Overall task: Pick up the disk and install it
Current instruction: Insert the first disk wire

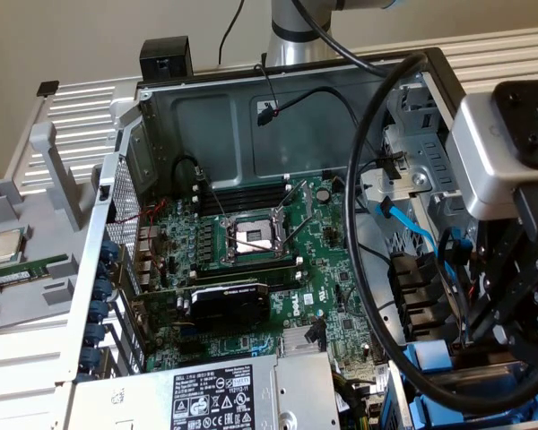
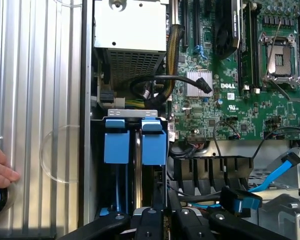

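Open computer case [image 1: 251,116] on a ribbed metal surface [image 2: 40,100]. The pincer [image 2: 165,220] hangs over the drive bay at the exterior view's right, its fingers drawn narrow; whether they grip anything cannot be told. The disk [image 2: 154,145], in its blue carrier, stands on edge in the bay slot in line with the pincer, just beside a second blue-framed drive [image 2: 116,145]. The motherboard [image 1: 251,260] lies alongside. A person's hand [image 2: 0,172] rests on the surface.
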Robot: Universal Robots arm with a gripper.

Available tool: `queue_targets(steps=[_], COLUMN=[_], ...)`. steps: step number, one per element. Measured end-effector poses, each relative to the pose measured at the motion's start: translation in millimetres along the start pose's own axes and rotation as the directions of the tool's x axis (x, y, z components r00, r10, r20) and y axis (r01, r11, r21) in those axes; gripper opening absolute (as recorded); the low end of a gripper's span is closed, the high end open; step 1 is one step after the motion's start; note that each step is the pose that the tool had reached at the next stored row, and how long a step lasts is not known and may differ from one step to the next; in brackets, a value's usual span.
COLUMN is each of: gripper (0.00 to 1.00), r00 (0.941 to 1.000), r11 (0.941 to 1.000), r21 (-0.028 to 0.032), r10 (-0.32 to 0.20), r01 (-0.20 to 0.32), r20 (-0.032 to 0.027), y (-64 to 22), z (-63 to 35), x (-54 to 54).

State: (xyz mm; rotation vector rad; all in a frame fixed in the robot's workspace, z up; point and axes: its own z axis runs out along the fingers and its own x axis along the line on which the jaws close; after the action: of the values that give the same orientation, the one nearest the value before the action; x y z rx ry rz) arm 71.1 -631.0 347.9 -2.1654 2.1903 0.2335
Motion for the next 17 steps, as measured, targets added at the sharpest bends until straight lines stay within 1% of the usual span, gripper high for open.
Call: queue_targets(steps=[17], gripper=[0.16], r00=[1.0], r11=[1.0], r21=[0.0], r10=[0.0], r01=[0.0], r20=[0.0003], y=[-0.1], z=[1.3], x=[0.7])
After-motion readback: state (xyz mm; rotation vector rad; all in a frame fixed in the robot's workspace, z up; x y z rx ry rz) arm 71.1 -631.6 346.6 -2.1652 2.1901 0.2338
